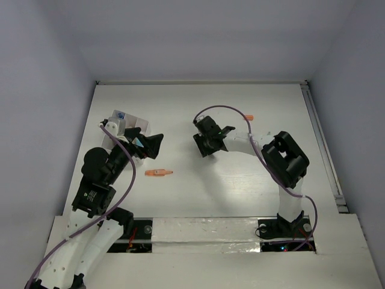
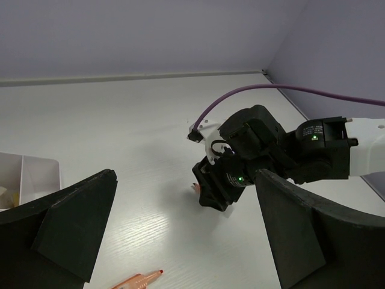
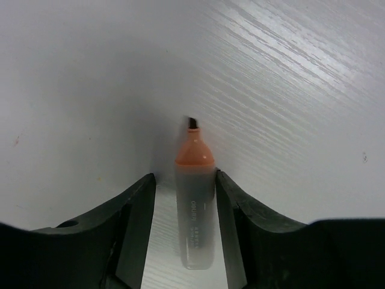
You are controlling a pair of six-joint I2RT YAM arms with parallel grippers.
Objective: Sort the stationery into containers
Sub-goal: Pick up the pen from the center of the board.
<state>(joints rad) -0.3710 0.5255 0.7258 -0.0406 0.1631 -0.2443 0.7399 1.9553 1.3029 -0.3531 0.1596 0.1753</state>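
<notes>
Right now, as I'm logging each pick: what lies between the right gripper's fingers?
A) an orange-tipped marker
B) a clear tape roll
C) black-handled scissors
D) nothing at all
A: the right wrist view shows the orange-tipped marker lying on the table, flanked on both sides by the fingers of the right gripper.

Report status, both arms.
Left gripper open, by white box. Right gripper open, jaws astride orange marker, not yet clamped. Second orange pen lies loose. Nothing blocking.
</notes>
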